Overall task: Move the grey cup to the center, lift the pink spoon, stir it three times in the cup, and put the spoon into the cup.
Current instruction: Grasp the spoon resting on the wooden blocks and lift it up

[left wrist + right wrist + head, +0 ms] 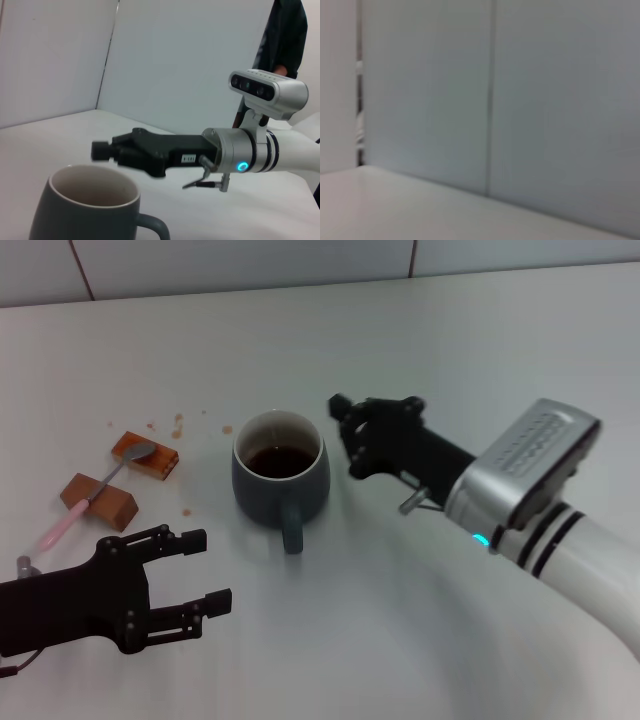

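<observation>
We see the rounded dark blue-grey ceramic mug (280, 480), pale inside w/ dark brown liquid, standing upright near the middle of the white table (450, 350), handle toward the robot. The right gripper (345, 430) sits just beside the mug's right wall, apparently not touching; its fingers are nearly together. The slim spoon w/ silver metal bowl and pale pink handle (95, 492) lies well left of the mug, propped across two brown rectangular blocks (120, 480), bowl on the far block, handle end down toward the robot, so its long axis runs diagonally, far-right to near-left. The left gripper (195, 570) hangs spread open and empty, near the mug's left-front side; the spoon lies up and to the left of it. We judge the left arm far nearer the spoon, so the pick-up is prob. its job, approaching across the handle, not along it.
</observation>
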### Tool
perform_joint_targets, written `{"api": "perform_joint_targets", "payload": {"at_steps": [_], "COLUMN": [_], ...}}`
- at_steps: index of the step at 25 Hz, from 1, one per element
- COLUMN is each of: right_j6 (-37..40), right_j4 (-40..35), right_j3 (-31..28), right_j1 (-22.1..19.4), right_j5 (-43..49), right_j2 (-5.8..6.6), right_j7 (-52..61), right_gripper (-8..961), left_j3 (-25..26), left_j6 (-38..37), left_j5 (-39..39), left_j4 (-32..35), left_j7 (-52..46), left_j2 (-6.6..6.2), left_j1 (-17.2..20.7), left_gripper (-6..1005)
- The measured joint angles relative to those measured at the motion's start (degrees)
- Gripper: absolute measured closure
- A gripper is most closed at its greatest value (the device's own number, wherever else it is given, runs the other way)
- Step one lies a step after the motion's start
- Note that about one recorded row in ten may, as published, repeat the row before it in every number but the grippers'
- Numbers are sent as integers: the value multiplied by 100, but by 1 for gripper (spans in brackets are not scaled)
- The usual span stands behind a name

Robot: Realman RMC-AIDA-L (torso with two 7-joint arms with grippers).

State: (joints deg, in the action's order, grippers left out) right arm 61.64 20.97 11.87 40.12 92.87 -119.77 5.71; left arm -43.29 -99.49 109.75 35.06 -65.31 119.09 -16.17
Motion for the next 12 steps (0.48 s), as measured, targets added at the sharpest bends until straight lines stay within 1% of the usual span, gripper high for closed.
{"api": "perform_joint_targets", "payload": {"at_steps": [1,2,3,5,6,7,8,10,11,12], "right_j6": [112,573,573,1232,1752,2592,2592,3215,3406,3575], "right_j4": [-44,-184,-184,-370,-529,-798,-798,-1093,-1262,-1666], "right_j3": [-123,-234,-234,-195,-145,-123,-123,-122,-118,-90], "right_j1": [-116,-390,-390,-678,-870,-1173,-1173,-1390,-1457,-1502], "right_j5": [4,28,28,174,398,962,962,1598,1898,2424], "right_j2": [14,34,34,46,47,56,56,69,77,83], "right_j7": [0,0,0,4,15,72,72,294,519,1181], "right_gripper": [851,849,847,843,841,839,837,833,831,829], "left_j3": [1,1,0,3,4,4,4,25,30,39], "left_j6": [0,3,8,17,23,36,36,46,47,50], "left_j5": [-1,-7,-9,-25,-38,-67,-67,-89,-89,-92], "left_j4": [-1,-4,-6,-10,-10,-11,-11,-10,-10,-10], "left_j7": [6,28,40,63,66,66,66,67,70,74], "left_j2": [0,0,0,1,0,0,0,0,0,0], "left_j1": [0,1,2,9,15,23,23,28,29,30], "left_gripper": [208,208,208,209,209,209,209,209,209,209]}}
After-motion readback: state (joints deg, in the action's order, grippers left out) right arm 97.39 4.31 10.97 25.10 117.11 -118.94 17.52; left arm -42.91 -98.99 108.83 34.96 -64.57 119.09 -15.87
